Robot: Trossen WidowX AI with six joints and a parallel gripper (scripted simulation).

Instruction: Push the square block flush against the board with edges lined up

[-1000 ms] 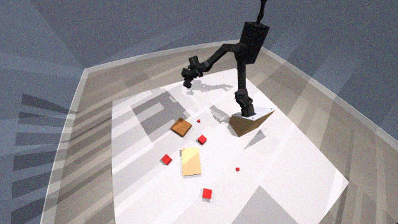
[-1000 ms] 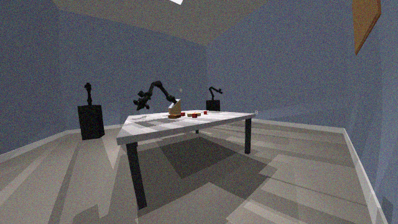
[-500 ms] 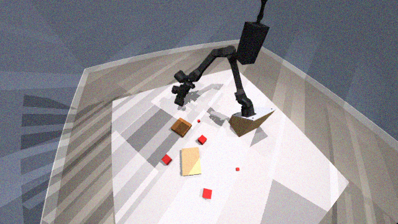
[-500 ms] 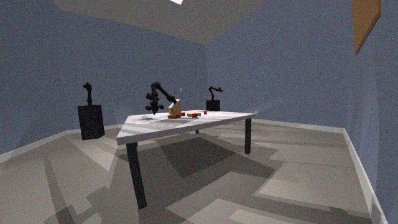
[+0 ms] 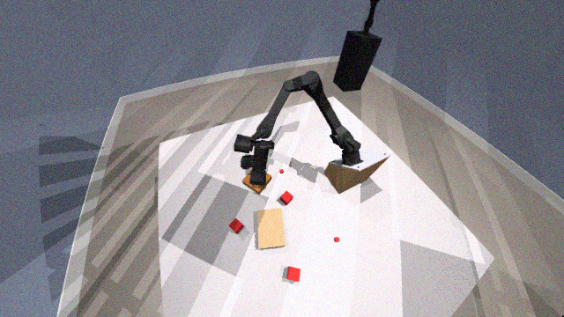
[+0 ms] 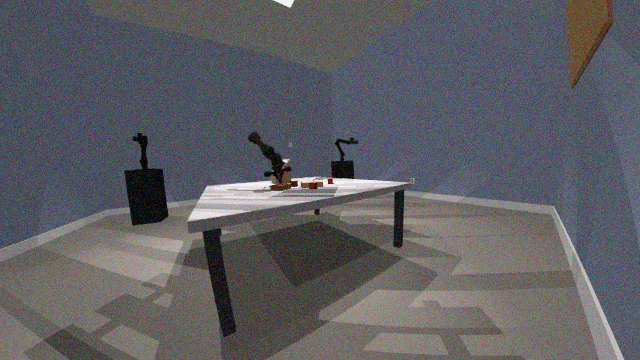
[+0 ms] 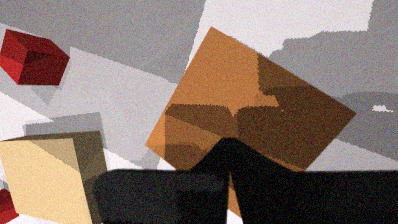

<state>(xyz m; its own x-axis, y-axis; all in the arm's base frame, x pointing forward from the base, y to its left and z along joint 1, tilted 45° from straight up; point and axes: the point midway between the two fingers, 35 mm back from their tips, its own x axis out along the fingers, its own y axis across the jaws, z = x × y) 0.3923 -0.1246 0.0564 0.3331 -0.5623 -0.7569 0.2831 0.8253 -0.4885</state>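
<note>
The orange-brown square block point(image 5: 247, 180) point(image 6: 280, 188) point(image 7: 215, 75) lies flat on the table, turned at an angle to the board. The pale tan rectangular board point(image 5: 270, 229) point(image 7: 45, 175) lies apart from it, lower in the top view, with a gap of bare table between them. My gripper point(image 5: 258, 182) point(image 7: 227, 144) is shut and empty, pointing down over the block. Its fingers hide part of the block's top in the top view and its near corner in the wrist view. Whether the fingertips touch the block cannot be told.
One red cube point(image 5: 286, 197) lies right of the gap between block and board, another red cube point(image 5: 236, 225) left of the board, and a third red cube point(image 5: 293, 274) below it. Small red pieces point(image 5: 281, 171) point(image 5: 337, 239) lie near the block and right of the board.
</note>
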